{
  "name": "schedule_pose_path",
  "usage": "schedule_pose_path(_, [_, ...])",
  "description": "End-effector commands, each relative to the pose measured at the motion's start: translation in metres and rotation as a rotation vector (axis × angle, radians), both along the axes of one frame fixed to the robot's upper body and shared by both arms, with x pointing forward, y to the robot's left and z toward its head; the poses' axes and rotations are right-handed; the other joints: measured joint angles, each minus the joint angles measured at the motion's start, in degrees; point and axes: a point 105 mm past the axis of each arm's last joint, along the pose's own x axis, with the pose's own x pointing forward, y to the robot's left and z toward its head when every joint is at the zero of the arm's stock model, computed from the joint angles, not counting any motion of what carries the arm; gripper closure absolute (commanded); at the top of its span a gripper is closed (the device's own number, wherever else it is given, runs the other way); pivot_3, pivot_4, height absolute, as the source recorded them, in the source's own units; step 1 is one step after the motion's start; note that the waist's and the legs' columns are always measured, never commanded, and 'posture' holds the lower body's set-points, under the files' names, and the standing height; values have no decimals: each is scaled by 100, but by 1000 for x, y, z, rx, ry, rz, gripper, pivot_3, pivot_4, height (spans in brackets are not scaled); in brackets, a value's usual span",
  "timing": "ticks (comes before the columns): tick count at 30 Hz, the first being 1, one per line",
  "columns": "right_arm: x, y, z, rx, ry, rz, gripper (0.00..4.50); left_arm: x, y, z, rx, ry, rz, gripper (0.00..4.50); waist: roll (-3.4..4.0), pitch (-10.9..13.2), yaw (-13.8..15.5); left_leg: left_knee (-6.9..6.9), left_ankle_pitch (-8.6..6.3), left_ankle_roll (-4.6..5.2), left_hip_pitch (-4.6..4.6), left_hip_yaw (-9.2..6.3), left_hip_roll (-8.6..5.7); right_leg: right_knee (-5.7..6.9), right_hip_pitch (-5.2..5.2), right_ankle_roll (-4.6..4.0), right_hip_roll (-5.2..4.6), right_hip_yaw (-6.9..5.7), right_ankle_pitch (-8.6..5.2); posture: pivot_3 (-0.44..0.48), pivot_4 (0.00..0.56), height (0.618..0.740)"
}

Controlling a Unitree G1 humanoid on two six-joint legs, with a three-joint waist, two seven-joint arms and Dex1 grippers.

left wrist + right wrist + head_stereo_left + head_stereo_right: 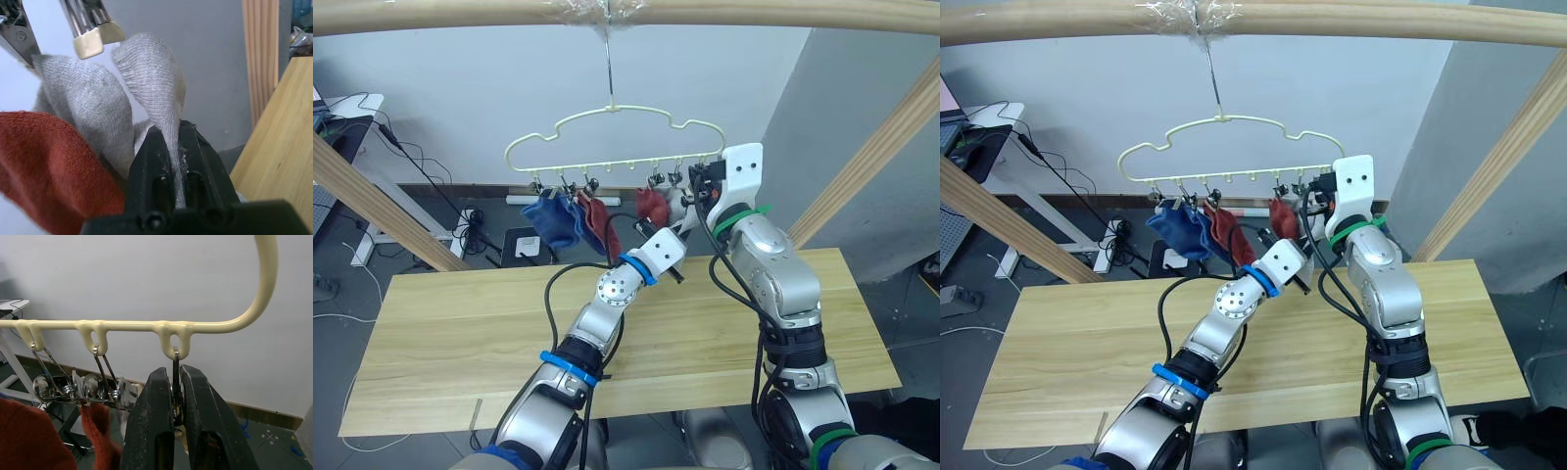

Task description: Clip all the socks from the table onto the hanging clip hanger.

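Note:
The pale yellow clip hanger [607, 165] hangs by its hook from the wooden rail. Two blue socks [553, 220] and two rust red socks [597, 223] dangle from its clips. One light grey sock [83, 103] hangs from a metal clip beside a red one [49, 161]. My left gripper [168, 134] is shut on another grey sock [151, 83], held up under the hanger's right end, its top edge just beside a clip's pale tip [90, 41]. My right gripper [173, 374] is shut on the rightmost clip [174, 362]. The table [460, 323] lies below.
The thick wooden rail [754, 12] crosses overhead, with slanted wooden posts at left [372, 201] and right [871, 157]. Cables and a power strip [470, 225] lie on the floor behind the table. A desk stands at far left.

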Motion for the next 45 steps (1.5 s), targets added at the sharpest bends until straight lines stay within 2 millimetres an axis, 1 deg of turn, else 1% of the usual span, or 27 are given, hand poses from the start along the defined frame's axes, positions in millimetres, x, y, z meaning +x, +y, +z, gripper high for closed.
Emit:
schedule_pose_path(1, [-6, 1, 17, 23, -60, 7, 4500, 1, -6, 13, -18, -32, -12, 4478, 0, 0, 0, 0, 0, 0, 0, 0, 0, 0, 0, 0, 0, 0, 0, -192, 228, 740])
schedule_pose_path(5, [-7, 1, 15, 19, -54, 8, 4500, 5, -5, 20, -43, -37, 6, 4478, 0, 0, 1, 1, 0, 0, 0, 0, 0, 1, 0, 0, 0, 0, 0, -191, 230, 740])
schedule_pose_path(11, [-6, 1, 13, 13, -46, 11, 4500, 6, -8, 33, -68, -53, 8, 4478, 0, 0, 1, 0, 0, 0, 0, 0, 0, 0, 0, 0, 0, 0, 0, -188, 230, 740])
schedule_pose_path(23, [-6, -1, 11, 13, -38, -3, 4500, 6, -8, 45, -105, -57, 21, 4478, 0, 0, 2, 0, 0, 0, 0, 0, 0, 1, 0, 0, 0, 0, 0, -189, 231, 740])
schedule_pose_path(25, [-6, -3, 13, 28, -43, -10, 3803, 5, -8, 45, -108, -57, 20, 4500, 0, 0, 2, 0, 0, 0, 0, 0, 0, 1, 0, 0, 0, 0, 0, -189, 231, 740])
schedule_pose_path(26, [-6, -3, 14, 32, -49, -11, 3562, 4, -8, 46, -122, -53, 13, 4500, 0, 0, 2, 0, 0, 0, 0, 0, 0, 1, 0, 0, 0, 0, 0, -189, 231, 740])
schedule_pose_path(28, [-8, -5, 17, 38, -59, -14, 2814, 3, -9, 48, -151, -42, 5, 4500, 0, 0, 2, 0, 0, 0, 0, 0, 0, 0, 0, 0, 0, 0, 0, -188, 233, 740])
schedule_pose_path(31, [-11, -7, 20, 40, -68, -7, 1763, 1, -10, 44, -148, -9, -19, 3750, 0, 0, 3, 0, 0, 0, -1, 0, 0, -1, 0, 0, 0, 0, 0, -186, 232, 740])
schedule_pose_path(34, [-20, -8, 22, 21, -73, 36, 718, -10, -10, 35, -112, 24, -95, 2921, 0, 0, -1, -1, 0, 0, -1, 0, 0, -1, 0, 0, 0, 0, 0, -190, 232, 740])
schedule_pose_path(36, [-29, -10, 22, -9, -69, 86, 73, -21, -2, 28, -76, 45, -152, 2405, 0, 0, -9, -2, 0, 0, 1, 0, 1, 0, 0, 0, 0, 1, 0, -190, 233, 740])
schedule_pose_path(37, [-32, -10, 22, -22, -65, 105, 0, -25, 1, 26, -61, 52, -172, 2118, 0, 0, -9, -2, 0, 0, 1, 0, 1, 0, 0, 0, 1, 1, 0, -190, 233, 740])
schedule_pose_path(39, [-40, -15, 20, -56, -52, 152, 0, -37, 11, 20, -39, 91, -226, 1460, 0, 0, -17, -2, 0, 0, 1, -1, 1, 1, -1, 1, 1, 1, -1, -187, 232, 740])
schedule_pose_path(40, [-42, -16, 19, -64, -47, 163, 0, -40, 14, 19, -35, 103, -239, 1225, 0, 0, -14, -1, 0, 0, 2, -1, 2, 2, 0, 1, 1, 1, -1, -187, 232, 740])
schedule_pose_path(41, [-45, -18, 19, -84, -41, 191, 0, -44, 21, 20, -22, 105, -251, 920, 0, 0, -10, -1, 0, 0, 2, -2, 2, 2, 1, 1, 1, 0, -1, -187, 232, 740])
schedule_pose_path(43, [-56, -22, 19, -163, -35, 280, 0, -58, 46, 27, -6, 129, -294, 265, 0, 1, -6, 3, 0, 0, 2, -2, 1, 2, 3, 1, 1, 0, -1, -187, 232, 740])
schedule_pose_path(44, [-61, -23, 19, -207, -36, 325, 0, -65, 58, 31, 0, 145, -308, 48, 0, 1, -7, 4, 0, 0, 1, -2, 1, 1, 3, 2, 1, 1, -1, -175, 231, 740])
schedule_pose_path(45, [-67, -24, 18, -254, -37, 366, 0, -70, 68, 35, 8, 160, -308, 48, 0, 1, -8, 3, 0, 0, 1, -1, 1, 1, 3, 2, 1, 1, -1, -168, 230, 740])
